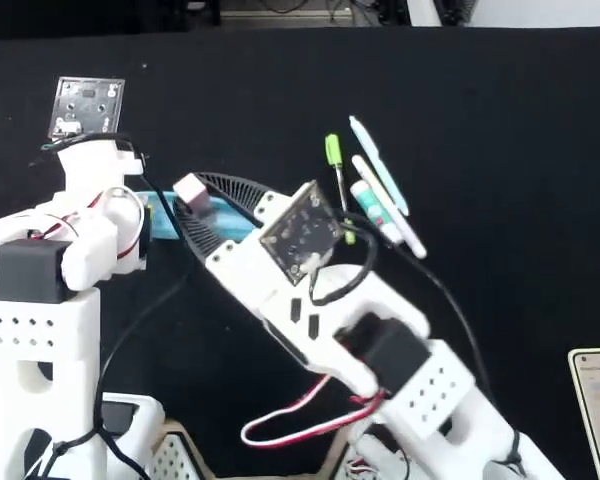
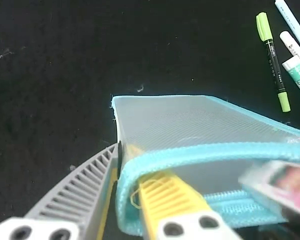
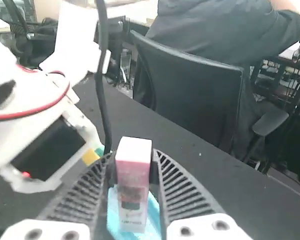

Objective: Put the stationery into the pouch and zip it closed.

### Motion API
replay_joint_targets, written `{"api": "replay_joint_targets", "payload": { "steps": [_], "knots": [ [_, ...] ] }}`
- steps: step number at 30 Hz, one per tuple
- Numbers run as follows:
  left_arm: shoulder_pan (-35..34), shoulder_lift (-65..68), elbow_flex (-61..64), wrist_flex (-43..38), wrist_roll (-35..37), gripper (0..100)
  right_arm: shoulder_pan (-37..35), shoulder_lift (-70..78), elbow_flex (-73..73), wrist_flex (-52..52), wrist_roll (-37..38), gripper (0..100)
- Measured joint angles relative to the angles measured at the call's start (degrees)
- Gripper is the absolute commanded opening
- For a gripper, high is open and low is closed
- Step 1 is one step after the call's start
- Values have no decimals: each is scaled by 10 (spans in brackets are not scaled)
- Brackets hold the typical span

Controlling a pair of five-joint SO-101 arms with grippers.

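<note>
High view: the right gripper (image 1: 193, 195) hangs over the blue pouch (image 1: 162, 215) on the black worktop (image 1: 500, 120), with the pens (image 1: 380, 168) lying well apart to one side. Left wrist view: the left gripper (image 2: 124, 152) pinches the pouch's rim, its yellow finger inside. Right wrist view: the right gripper is clamped on the eraser (image 3: 132, 180), just above the pouch.
</note>
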Motion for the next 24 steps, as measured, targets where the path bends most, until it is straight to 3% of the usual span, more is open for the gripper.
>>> {"api": "replay_joint_targets", "payload": {
  "steps": [5, 10, 15, 19, 24],
  "knots": [
    [0, 0, 1, 0, 0, 30, -1, 0, 75, -103, 0, 11],
    [-20, 0, 6, -1, 0, 30, 13, 0, 101, -123, -1, 48],
    [-22, 0, 4, 0, 0, 30, 11, 0, 63, -8, 0, 245],
    [-23, 0, 4, 0, 0, 30, -2, 0, -12, 113, -1, 227],
    [-23, 0, 4, 0, 0, 30, -6, 0, -120, 193, -1, 197]
  ]
}}
